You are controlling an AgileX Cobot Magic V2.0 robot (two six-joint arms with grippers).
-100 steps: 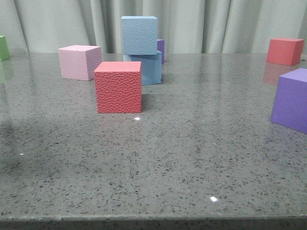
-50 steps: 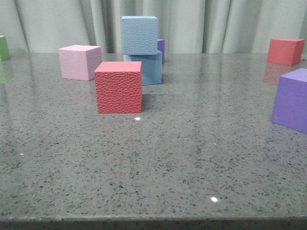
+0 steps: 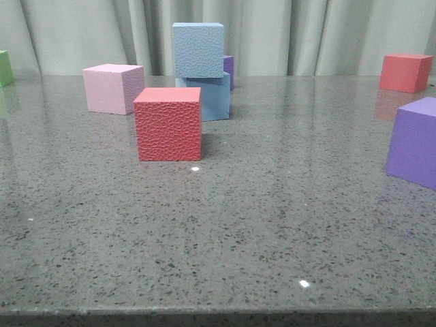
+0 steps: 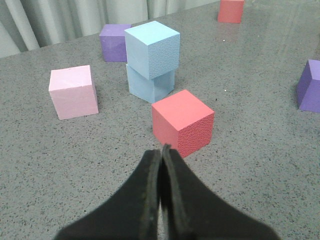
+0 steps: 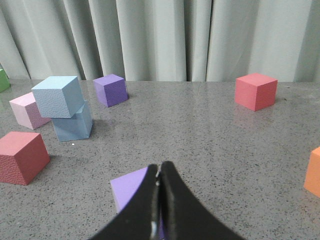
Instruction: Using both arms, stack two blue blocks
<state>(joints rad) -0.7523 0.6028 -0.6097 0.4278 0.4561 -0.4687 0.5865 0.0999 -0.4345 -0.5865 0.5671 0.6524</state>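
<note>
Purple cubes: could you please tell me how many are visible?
2: one purple cube behind the blue stack, another purple cube near the table's right; others may lie out of view.

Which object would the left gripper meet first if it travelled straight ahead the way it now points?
Most likely the red cube: it sits just ahead of the shut left gripper, slightly off to one side. The blue stack stands behind it. Depth is uncertain, so it might only graze it.

Sky-blue blocks (image 3: 198, 51); pebbled red cube (image 3: 168, 123)
</note>
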